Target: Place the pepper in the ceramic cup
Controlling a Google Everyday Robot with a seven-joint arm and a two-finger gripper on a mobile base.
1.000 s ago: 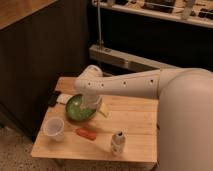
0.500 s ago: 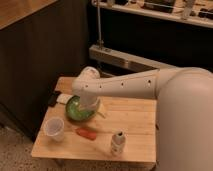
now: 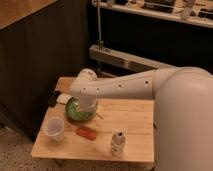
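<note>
The pepper (image 3: 86, 132), a small orange-red finger-shaped vegetable, lies on the wooden table (image 3: 130, 117) near its front. To its left stands the ceramic cup (image 3: 54, 128), white and upright. My gripper (image 3: 95, 113) hangs at the end of the white arm, over the right rim of the green bowl (image 3: 76, 111), above and slightly behind the pepper. The wrist hides most of the gripper.
A small white shaker bottle (image 3: 117, 144) stands at the table's front right. A black object (image 3: 52, 98) and a white one (image 3: 63, 99) lie at the back left, by the dark cabinet wall. My arm spans the table's right side.
The arm's wrist has shifted slightly leftward and lower over the green bowl. The pepper, cup and shaker have not moved.
</note>
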